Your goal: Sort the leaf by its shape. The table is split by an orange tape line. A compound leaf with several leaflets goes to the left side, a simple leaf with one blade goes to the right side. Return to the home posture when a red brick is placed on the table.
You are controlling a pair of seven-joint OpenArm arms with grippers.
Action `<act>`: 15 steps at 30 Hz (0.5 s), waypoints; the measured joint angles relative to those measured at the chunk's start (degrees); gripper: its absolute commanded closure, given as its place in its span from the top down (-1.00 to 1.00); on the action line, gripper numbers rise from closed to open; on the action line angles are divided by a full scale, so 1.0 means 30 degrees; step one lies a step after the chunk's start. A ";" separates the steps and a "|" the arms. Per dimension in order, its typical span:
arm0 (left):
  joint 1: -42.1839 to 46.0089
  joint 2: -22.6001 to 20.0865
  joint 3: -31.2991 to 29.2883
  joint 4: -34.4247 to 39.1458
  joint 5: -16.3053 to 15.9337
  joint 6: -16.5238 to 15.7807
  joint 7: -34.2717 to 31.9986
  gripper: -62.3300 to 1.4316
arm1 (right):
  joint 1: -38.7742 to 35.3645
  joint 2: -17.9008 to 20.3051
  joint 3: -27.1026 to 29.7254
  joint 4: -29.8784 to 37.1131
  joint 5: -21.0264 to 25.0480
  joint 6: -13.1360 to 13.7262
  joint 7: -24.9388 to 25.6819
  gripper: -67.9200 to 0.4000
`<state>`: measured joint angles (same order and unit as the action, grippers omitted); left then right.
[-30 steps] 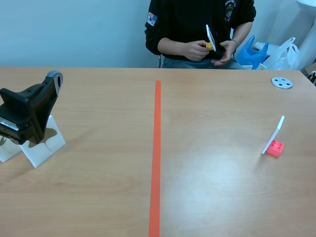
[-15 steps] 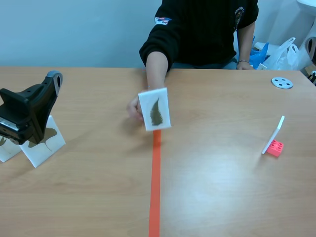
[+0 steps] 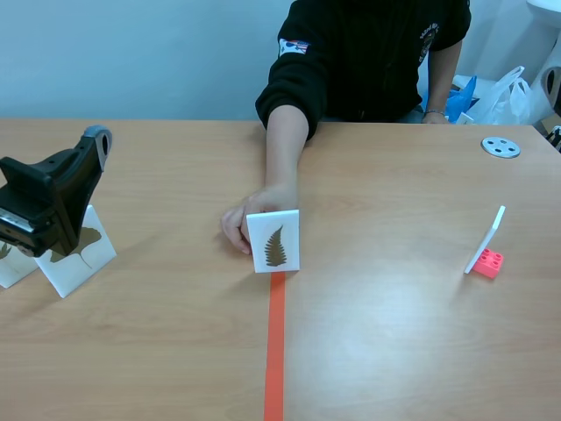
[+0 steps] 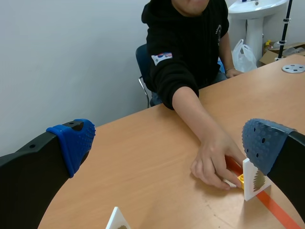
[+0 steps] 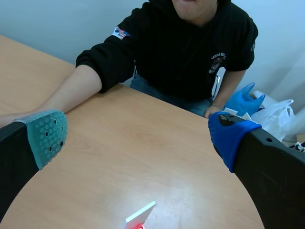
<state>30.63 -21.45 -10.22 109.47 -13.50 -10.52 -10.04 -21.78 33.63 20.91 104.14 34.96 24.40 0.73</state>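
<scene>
Wait until the person (image 3: 368, 53) lets go. The left hand (image 4: 167, 143), wide open, then grips the fern card (image 3: 273, 241).

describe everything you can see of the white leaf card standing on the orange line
The leaf card is a white, stiff-looking rectangle. It stands upright facing the robot and shows one brownish-green, fern-like leaf with many small leaflets along a stem. It stands on the orange tape line near the table's middle. The left wrist view shows it edge-on, with a small yellow block at its foot. The person's hand is behind it, fingers at the block.
</scene>
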 measured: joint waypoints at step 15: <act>0.0000 0.0000 0.0000 0.0000 0.0000 0.0000 0.0146 1.00 | 0.0000 0.0000 0.0000 0.0000 0.0000 0.0000 -0.0066 0.79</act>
<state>30.63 -21.45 -10.22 109.47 -13.50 -10.52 -9.61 -21.78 33.63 20.91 104.14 34.96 24.40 0.54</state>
